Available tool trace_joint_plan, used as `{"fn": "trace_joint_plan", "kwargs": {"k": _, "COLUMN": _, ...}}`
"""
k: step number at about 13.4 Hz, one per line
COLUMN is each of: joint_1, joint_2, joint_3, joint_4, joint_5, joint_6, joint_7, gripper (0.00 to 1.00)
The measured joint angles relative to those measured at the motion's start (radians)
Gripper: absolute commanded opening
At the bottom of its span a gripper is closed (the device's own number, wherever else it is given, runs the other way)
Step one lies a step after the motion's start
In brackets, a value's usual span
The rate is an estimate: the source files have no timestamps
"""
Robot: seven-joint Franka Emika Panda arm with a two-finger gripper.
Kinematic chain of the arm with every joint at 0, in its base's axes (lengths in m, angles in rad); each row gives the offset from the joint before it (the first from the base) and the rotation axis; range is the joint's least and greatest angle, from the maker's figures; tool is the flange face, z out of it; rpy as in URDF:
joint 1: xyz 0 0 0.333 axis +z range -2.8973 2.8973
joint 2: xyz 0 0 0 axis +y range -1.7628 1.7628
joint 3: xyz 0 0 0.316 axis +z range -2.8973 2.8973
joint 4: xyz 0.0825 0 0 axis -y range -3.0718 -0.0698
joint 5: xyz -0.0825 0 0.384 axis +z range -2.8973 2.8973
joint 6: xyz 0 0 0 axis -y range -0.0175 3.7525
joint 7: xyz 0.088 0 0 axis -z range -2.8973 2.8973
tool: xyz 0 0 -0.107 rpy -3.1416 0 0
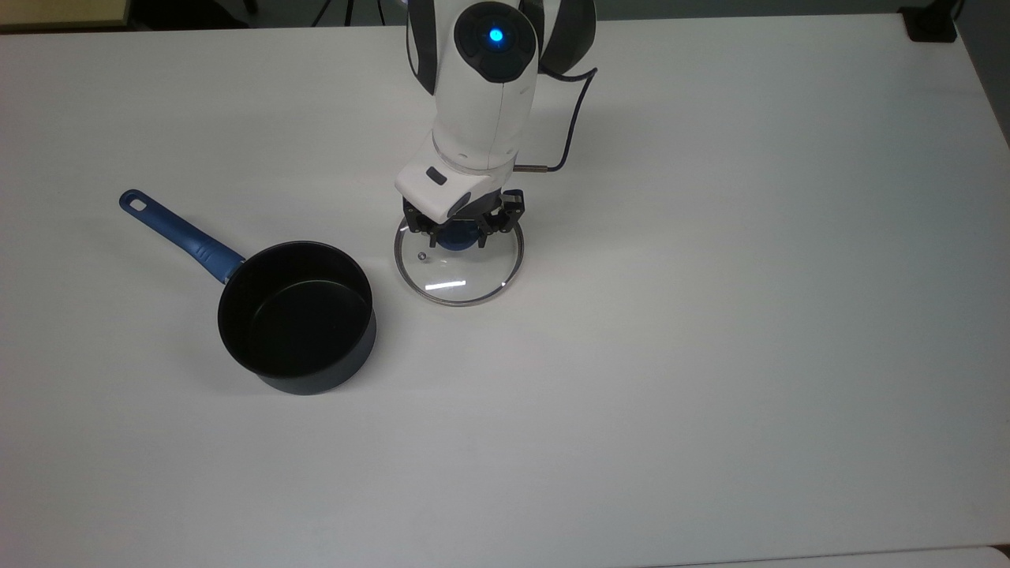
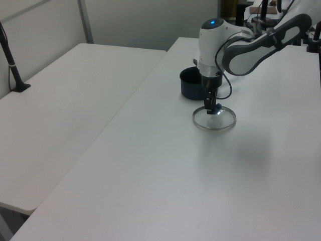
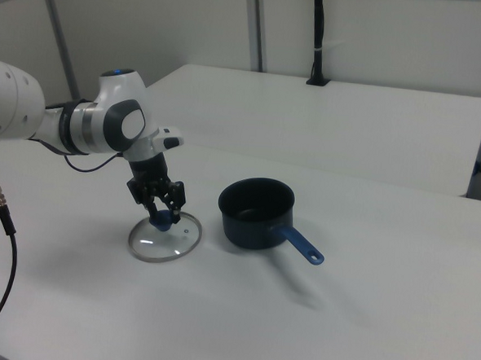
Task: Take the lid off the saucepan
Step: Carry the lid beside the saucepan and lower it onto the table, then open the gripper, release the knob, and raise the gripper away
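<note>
The lid (image 1: 458, 278), a clear glass disc with a metal rim and blue knob, lies flat at table level, to the right of the saucepan in the top view. My gripper (image 1: 458, 231) points straight down over it, its fingers shut on either side of the knob. Whether the rim touches the table I cannot tell. The saucepan (image 1: 296, 315) stands uncovered and apart from the lid, black inside, its blue handle (image 1: 177, 233) pointing to the top view's upper left. The left view has the lid (image 2: 214, 120) under the gripper (image 2: 210, 108), with the saucepan (image 2: 190, 84) behind. The right view has the lid (image 3: 165, 241), the gripper (image 3: 163, 212) and the saucepan (image 3: 255, 212).
Everything stands on a wide white table (image 1: 710, 355). A black cable (image 1: 570, 118) loops off the arm's wrist. A black block (image 1: 931, 24) sits at the table's far right corner in the top view. A second white table (image 2: 65, 100) adjoins, with a black post (image 2: 12, 65).
</note>
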Motion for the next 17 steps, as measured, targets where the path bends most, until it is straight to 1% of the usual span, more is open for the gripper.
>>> {"fn": "trace_joint_plan", "kwargs": {"k": 4, "joint_1": 0.0, "joint_2": 0.023, "joint_3": 0.0, "joint_4": 0.003, "joint_5": 0.0, "joint_6": 0.003, "joint_7": 0.005, "gripper": 1.0}}
{"fn": "trace_joint_plan", "kwargs": {"k": 5, "joint_1": -0.002, "joint_2": 0.018, "joint_3": 0.0, "joint_4": 0.013, "joint_5": 0.0, "joint_6": -0.008, "joint_7": 0.011, "gripper": 1.0}}
{"fn": "trace_joint_plan", "kwargs": {"k": 6, "joint_1": -0.005, "joint_2": 0.004, "joint_3": 0.0, "joint_4": 0.034, "joint_5": 0.0, "joint_6": -0.054, "joint_7": 0.014, "gripper": 1.0}}
{"fn": "trace_joint_plan", "kwargs": {"k": 8, "joint_1": -0.016, "joint_2": -0.044, "joint_3": 0.0, "joint_4": 0.069, "joint_5": 0.001, "joint_6": -0.131, "joint_7": 0.015, "gripper": 1.0}}
{"fn": "trace_joint_plan", "kwargs": {"k": 10, "joint_1": -0.036, "joint_2": -0.105, "joint_3": -0.001, "joint_4": 0.078, "joint_5": 0.004, "joint_6": -0.187, "joint_7": 0.015, "gripper": 1.0}}
{"fn": "trace_joint_plan", "kwargs": {"k": 12, "joint_1": -0.072, "joint_2": -0.187, "joint_3": -0.001, "joint_4": 0.083, "joint_5": 0.036, "joint_6": -0.257, "joint_7": 0.01, "gripper": 1.0}}
{"fn": "trace_joint_plan", "kwargs": {"k": 13, "joint_1": -0.097, "joint_2": -0.236, "joint_3": -0.002, "joint_4": 0.085, "joint_5": 0.054, "joint_6": -0.301, "joint_7": -0.014, "gripper": 1.0}}
{"fn": "trace_joint_plan", "kwargs": {"k": 15, "joint_1": -0.151, "joint_2": -0.32, "joint_3": -0.003, "joint_4": 0.084, "joint_5": 0.122, "joint_6": -0.374, "joint_7": -0.112, "gripper": 1.0}}
{"fn": "trace_joint_plan", "kwargs": {"k": 16, "joint_1": -0.169, "joint_2": -0.339, "joint_3": -0.003, "joint_4": 0.082, "joint_5": 0.146, "joint_6": -0.391, "joint_7": -0.141, "gripper": 1.0}}
{"fn": "trace_joint_plan", "kwargs": {"k": 17, "joint_1": -0.178, "joint_2": -0.343, "joint_3": -0.003, "joint_4": 0.081, "joint_5": 0.153, "joint_6": -0.396, "joint_7": -0.149, "gripper": 1.0}}
